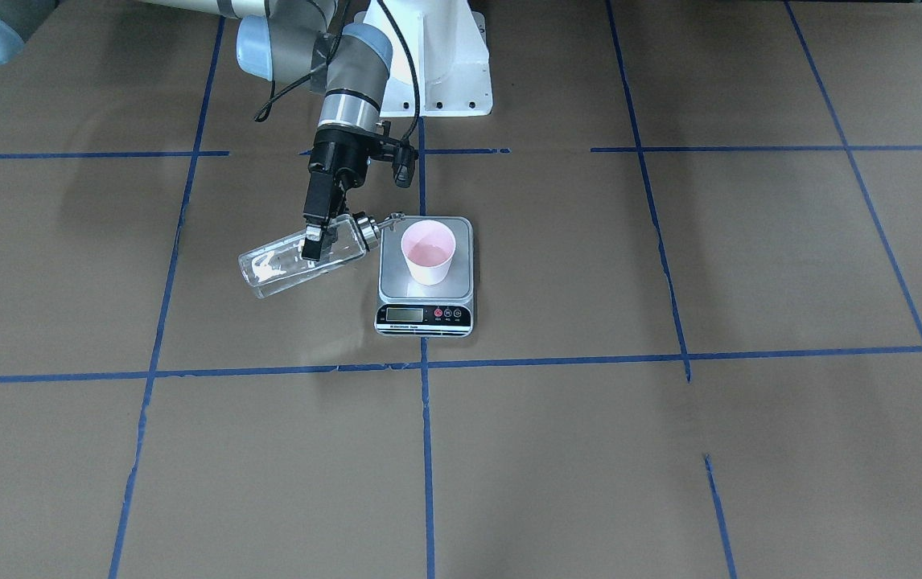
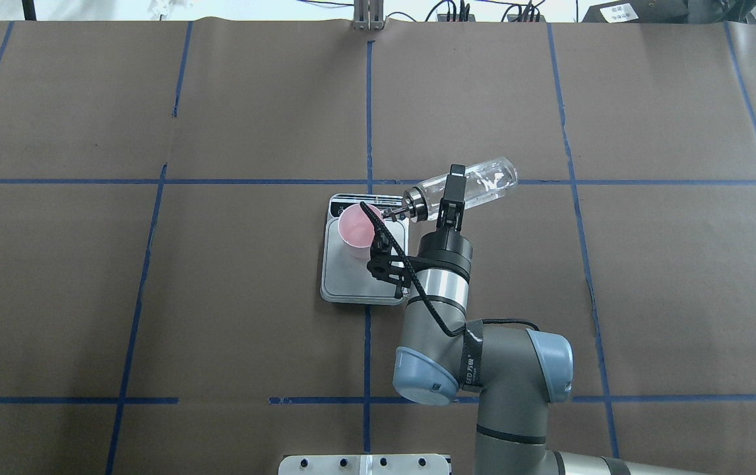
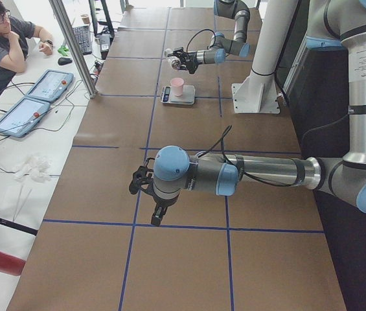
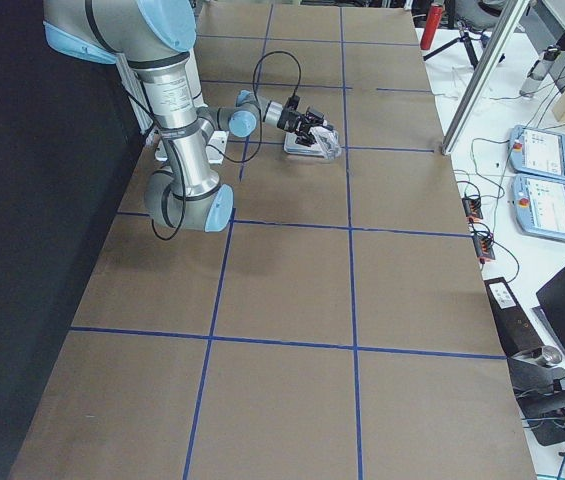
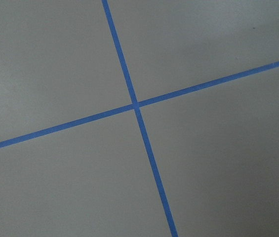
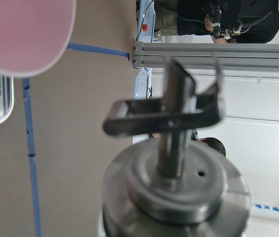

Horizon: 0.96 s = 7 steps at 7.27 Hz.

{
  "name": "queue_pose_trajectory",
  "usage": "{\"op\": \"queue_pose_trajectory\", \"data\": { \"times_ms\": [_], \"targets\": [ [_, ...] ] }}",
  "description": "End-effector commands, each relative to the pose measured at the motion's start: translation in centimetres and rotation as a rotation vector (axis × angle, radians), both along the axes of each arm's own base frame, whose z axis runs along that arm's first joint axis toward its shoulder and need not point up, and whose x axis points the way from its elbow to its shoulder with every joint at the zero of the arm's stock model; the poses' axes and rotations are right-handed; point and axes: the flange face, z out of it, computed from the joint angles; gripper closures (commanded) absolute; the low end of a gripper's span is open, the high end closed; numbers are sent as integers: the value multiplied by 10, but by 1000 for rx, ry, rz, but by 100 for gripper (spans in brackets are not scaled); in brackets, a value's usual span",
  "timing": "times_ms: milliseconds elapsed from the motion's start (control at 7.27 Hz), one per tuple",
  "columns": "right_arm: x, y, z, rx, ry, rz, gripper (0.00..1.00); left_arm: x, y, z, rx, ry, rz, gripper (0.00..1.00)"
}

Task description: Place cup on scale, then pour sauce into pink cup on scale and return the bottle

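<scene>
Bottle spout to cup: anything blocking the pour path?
Nothing visible. The right gripper holds the bottle tilted, its spout by the rim of the cup on the scale, with open air between them in the front-facing view. The wrist cable crosses the cup only in the overhead view.

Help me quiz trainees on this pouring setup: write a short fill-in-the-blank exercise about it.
1. The cup stands ____ the scale, not beside it.
2. The bottle is gripped by the robot's ____ gripper.
3. The tilted bottle's spout points toward the pink ____.
Missing words: on; right; cup.
</scene>
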Motion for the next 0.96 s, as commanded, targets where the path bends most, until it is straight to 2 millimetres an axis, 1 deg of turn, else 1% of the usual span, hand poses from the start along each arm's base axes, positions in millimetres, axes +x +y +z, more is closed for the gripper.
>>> {"op": "queue_pose_trajectory", "data": {
  "times_ms": [0,275,550,825],
  "targets": [
    [-1,-3,-3,10,86,-17,100,-1,0,0,-1,0,-1,0],
    [0,-6,-12,21,134,-25,100,-1,0,0,-1,0,-1,0],
    [0,-9,-11,24,199,-36,100,0,0,0,-1,0,0,0],
    [1,-10,-10,24,216,-37,100,0,0,0,-1,0,0,0]
  ]
}}
